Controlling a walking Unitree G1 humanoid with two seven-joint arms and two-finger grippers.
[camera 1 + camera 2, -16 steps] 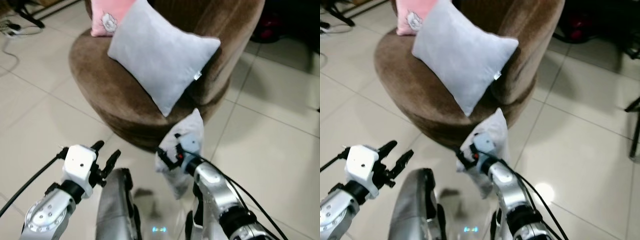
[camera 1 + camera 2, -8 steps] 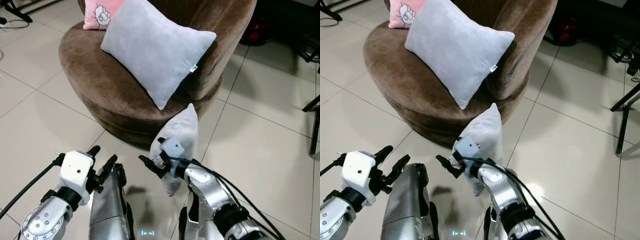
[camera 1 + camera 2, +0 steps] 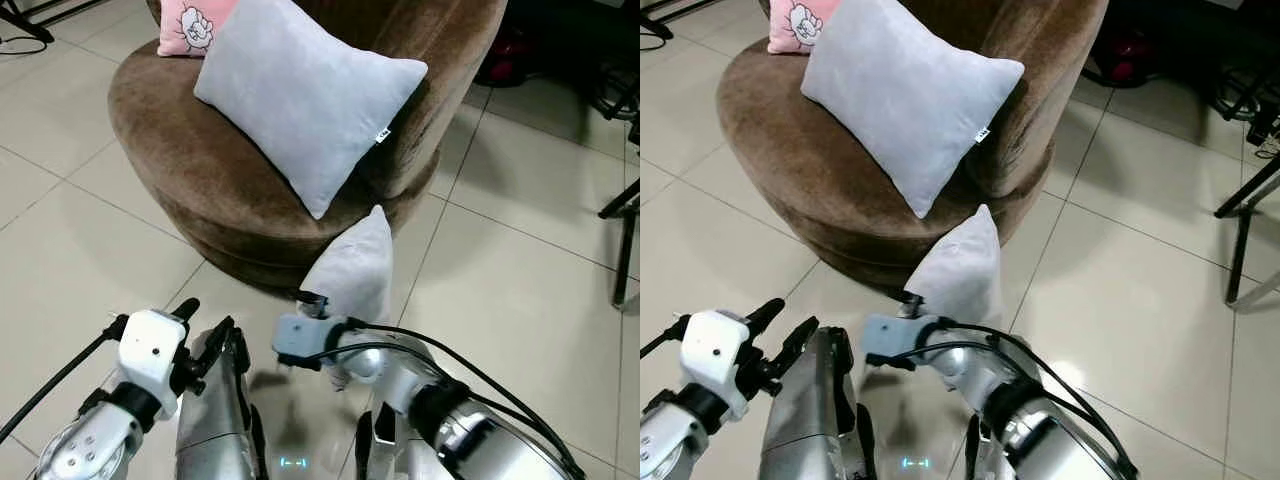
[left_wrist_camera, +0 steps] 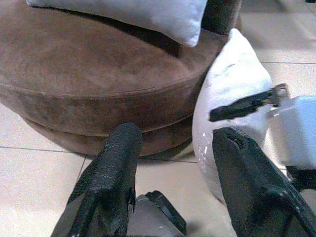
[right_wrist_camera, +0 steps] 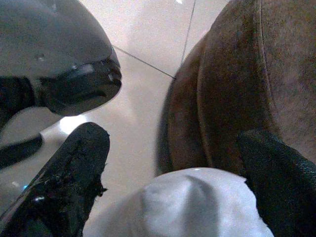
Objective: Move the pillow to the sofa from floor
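Pillow (image 3: 350, 272) on floor against sofa (image 3: 180, 170); right gripper (image 5: 177, 173) spread around it

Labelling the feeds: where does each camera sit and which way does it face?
Left eye view: head, forward and down at the brown sofa, grey pillow, floor pillow; both arms show.
Right eye view: same scene, set slightly aside.
Left wrist view: along the left gripper, jaws open, toward sofa base and floor pillow; right gripper crosses.
Right wrist view: along the right gripper's open jaws, over the floor pillow's top.
Shared: floor pillow against the sofa.
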